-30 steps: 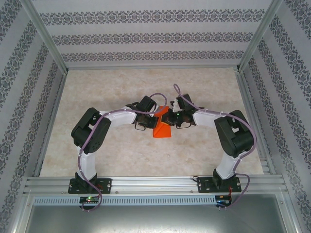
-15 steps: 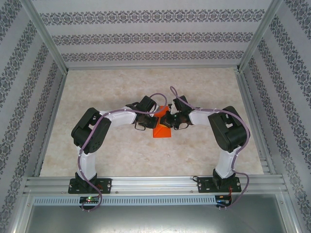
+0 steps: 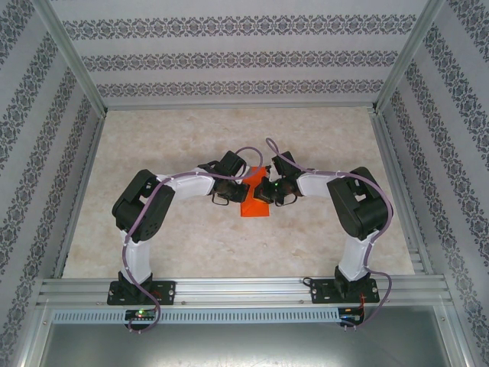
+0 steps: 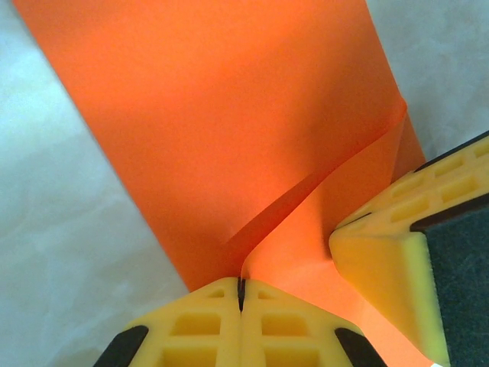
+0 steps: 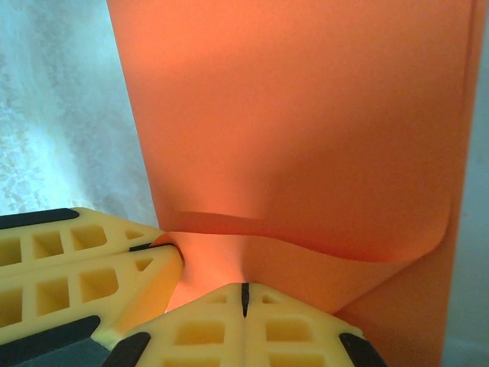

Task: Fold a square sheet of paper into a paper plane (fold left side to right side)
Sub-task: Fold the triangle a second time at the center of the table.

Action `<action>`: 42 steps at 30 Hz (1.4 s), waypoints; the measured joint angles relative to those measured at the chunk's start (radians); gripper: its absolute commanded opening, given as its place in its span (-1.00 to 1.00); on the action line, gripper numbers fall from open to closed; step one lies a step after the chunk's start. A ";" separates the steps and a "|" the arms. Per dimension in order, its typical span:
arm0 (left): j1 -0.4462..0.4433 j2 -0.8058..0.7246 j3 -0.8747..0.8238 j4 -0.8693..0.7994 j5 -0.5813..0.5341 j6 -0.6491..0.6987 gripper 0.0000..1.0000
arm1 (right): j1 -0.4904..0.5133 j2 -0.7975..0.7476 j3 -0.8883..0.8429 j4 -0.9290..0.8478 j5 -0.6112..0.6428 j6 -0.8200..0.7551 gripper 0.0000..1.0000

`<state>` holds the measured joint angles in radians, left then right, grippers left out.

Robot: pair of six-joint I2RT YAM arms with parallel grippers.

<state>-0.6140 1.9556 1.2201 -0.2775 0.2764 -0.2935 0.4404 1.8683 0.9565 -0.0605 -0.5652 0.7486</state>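
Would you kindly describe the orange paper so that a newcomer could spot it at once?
On the pale marbled table, look to the middle, where the two black-and-white arms meet. Gripped by the left hand and the right hand is the thin bright orange sheet of paper, partly folded, the only orange thing there.

paper (image 3: 254, 209) partly hidden under left tool (image 3: 246, 188) and right tool (image 3: 264, 191), cropped in wrist views

Count: square sheet of paper (image 3: 255, 208), one. Arms, two: left arm (image 3: 145, 206), right arm (image 3: 359, 208). Grippers, two: left gripper (image 4: 241, 287), right gripper (image 5: 244, 292). Table (image 3: 191, 245), one.
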 measured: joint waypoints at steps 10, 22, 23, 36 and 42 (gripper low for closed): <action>0.000 0.014 0.029 -0.012 0.000 0.000 -0.86 | -0.006 0.000 0.000 -0.003 0.004 -0.016 -1.00; 0.000 -0.047 0.029 -0.033 -0.033 -0.003 -0.28 | -0.015 0.000 0.000 -0.011 0.006 -0.025 -1.00; 0.000 -0.070 0.029 -0.036 -0.040 -0.003 -0.27 | -0.015 0.000 0.000 -0.010 0.006 -0.026 -1.00; -0.020 -0.216 -0.111 0.021 0.210 -0.111 -0.46 | -0.019 0.000 -0.001 -0.010 0.000 -0.026 -1.00; -0.068 -0.147 -0.132 0.112 0.334 -0.200 -0.50 | -0.019 0.000 -0.001 -0.010 0.000 -0.026 -1.00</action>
<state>-0.6815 1.8084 1.0885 -0.1654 0.6106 -0.4934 0.4210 1.8683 0.9554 -0.0704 -0.5648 0.7223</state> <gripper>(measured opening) 0.261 0.038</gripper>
